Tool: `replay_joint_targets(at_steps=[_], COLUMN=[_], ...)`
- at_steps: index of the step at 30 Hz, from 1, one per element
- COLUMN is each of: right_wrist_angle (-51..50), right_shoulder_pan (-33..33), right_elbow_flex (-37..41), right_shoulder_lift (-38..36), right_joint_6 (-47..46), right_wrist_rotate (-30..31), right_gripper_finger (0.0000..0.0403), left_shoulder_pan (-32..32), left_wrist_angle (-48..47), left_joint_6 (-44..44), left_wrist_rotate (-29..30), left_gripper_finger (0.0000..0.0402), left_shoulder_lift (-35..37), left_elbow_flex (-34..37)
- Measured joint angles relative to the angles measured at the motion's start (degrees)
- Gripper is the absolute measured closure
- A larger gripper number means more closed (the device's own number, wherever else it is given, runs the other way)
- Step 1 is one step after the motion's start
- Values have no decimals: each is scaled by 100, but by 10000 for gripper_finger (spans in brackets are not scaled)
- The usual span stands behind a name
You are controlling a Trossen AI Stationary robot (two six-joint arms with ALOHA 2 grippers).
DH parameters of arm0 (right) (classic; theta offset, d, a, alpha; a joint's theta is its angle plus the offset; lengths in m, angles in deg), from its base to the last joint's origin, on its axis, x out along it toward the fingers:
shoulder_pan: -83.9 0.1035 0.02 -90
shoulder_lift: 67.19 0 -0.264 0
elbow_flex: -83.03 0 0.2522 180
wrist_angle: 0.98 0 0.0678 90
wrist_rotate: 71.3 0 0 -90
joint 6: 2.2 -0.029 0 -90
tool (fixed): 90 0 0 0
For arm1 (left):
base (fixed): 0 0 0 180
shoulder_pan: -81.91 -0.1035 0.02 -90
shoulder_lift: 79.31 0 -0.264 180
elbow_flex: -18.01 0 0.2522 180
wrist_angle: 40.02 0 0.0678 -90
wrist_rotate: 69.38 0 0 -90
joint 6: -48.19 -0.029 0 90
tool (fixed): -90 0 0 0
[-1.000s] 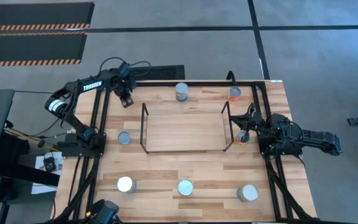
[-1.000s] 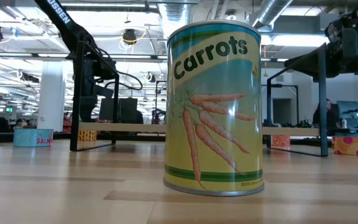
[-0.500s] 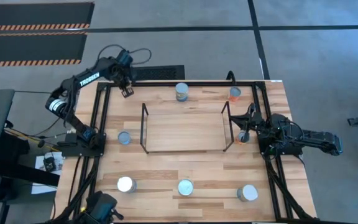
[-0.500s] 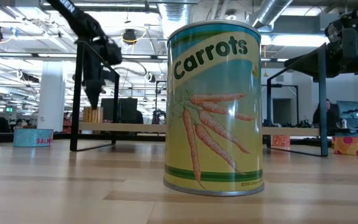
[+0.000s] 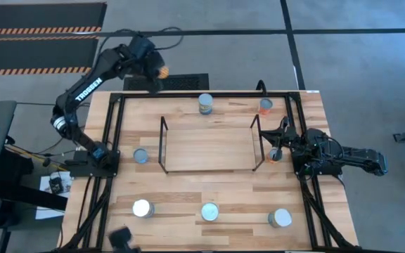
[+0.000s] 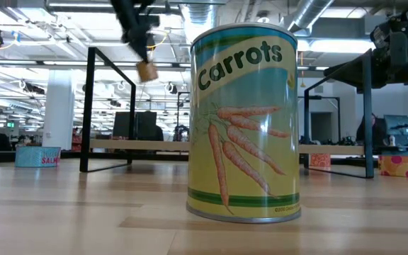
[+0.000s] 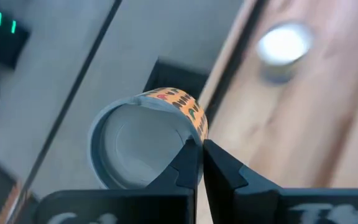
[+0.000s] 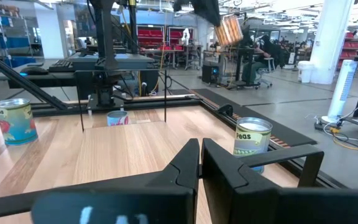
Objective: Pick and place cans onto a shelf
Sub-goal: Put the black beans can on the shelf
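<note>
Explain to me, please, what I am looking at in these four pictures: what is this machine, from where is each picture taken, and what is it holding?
It is a robot with two dark arms working at a wooden table. One picture looks straight down. One looks level across the tabletop, past a carrots can. Two come from cameras on the arms' wrists. On the table stands an empty wooden shelf with wire ends, and seven loose cans stand around it. The left gripper hangs in the air beyond the table's far left corner, pinching the rim of an orange-labelled can. The right gripper waits at the shelf's right end.
</note>
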Motion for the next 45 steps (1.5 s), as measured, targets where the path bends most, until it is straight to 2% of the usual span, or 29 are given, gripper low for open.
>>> replay_joint_targets(at_steps=[9,16,30,35,45], right_wrist_angle=[0,2,2,2,2], right_shoulder_pan=[0,0,0,0,0], right_elbow_flex=[-2,-2,0,-2,-1], right_shoulder_lift=[1,0,0,0,0], right_joint_6=[0,0,0,0,0], right_wrist_rotate=[0,0,0,0,0], right_gripper_finger=[360,360,360,360,360], left_shoulder_pan=[1958,2846,3179,3169,3167], left_wrist_angle=[23,-16,-545,-588,-793], left_joint_6=[582,1036,1180,1392,1821], left_wrist_rotate=[16,22,-35,23,17], left_gripper_finger=[401,401,401,401,401], left_shoulder_lift=[-61,-461,-2256,-2490,-2503], left_elbow_flex=[-215,-76,-45,-45,12])
